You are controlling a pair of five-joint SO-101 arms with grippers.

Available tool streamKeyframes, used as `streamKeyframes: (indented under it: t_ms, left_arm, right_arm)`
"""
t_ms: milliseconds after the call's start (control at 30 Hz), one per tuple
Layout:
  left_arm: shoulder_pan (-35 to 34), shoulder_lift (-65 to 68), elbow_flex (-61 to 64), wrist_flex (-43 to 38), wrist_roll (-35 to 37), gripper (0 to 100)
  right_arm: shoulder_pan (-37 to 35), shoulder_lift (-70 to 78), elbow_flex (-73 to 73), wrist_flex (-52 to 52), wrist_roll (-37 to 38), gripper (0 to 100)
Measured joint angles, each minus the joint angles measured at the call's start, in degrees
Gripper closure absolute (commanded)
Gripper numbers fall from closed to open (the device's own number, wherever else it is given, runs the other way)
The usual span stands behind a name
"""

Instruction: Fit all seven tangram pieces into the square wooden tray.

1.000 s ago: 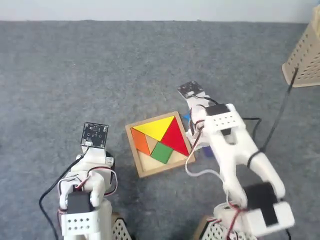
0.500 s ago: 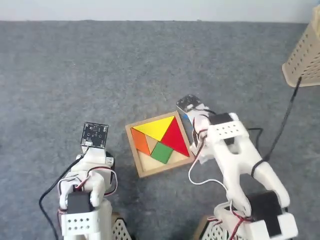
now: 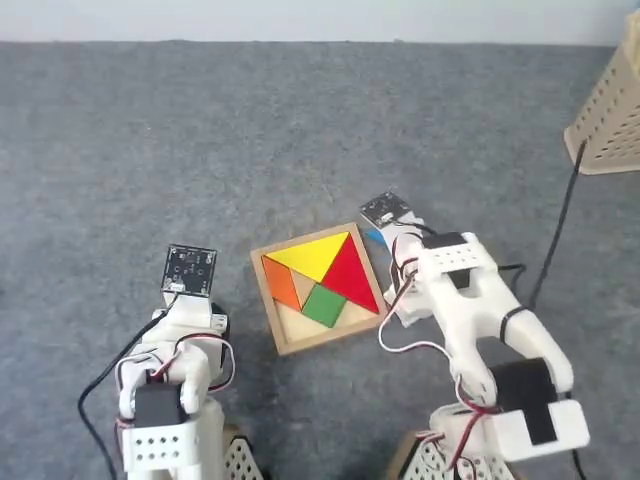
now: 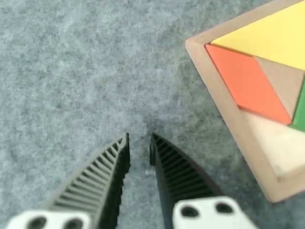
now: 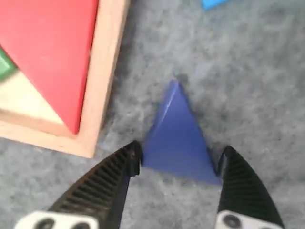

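The square wooden tray lies mid-table and holds a yellow triangle, a red triangle, an orange parallelogram and a green square. My right gripper stands open just right of the tray, its fingers on either side of a dark blue triangle lying on the carpet. A light blue piece lies beyond it, also seen as the light blue piece. My left gripper rests low on the carpet left of the tray, nearly shut and holding nothing.
Grey carpet covers the table. A perforated beige box stands at the far right edge. The tray's near corner shows bare wood.
The right arm has drawn back slightly and shifted right of the tray, settling over the dark blue triangle. The left arm has stayed still.
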Motion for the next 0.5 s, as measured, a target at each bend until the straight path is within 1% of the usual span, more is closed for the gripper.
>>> streamKeyframes:
  t_ms: [100,167,500]
  left_arm:
    - [0.0,0.0,0.0,0.0,0.0,93]
    - [0.0,0.0,0.0,0.0,0.0,93]
    - [0.0,0.0,0.0,0.0,0.0,93]
  right_arm:
    - [0.3,0.6,-0.4,0.0,0.0,85.2]
    - [1.1,0.6,-0.9,-0.3,0.1,87.9]
    - [1.4,0.4,-1.4,-0.8,-1.3,89.0]
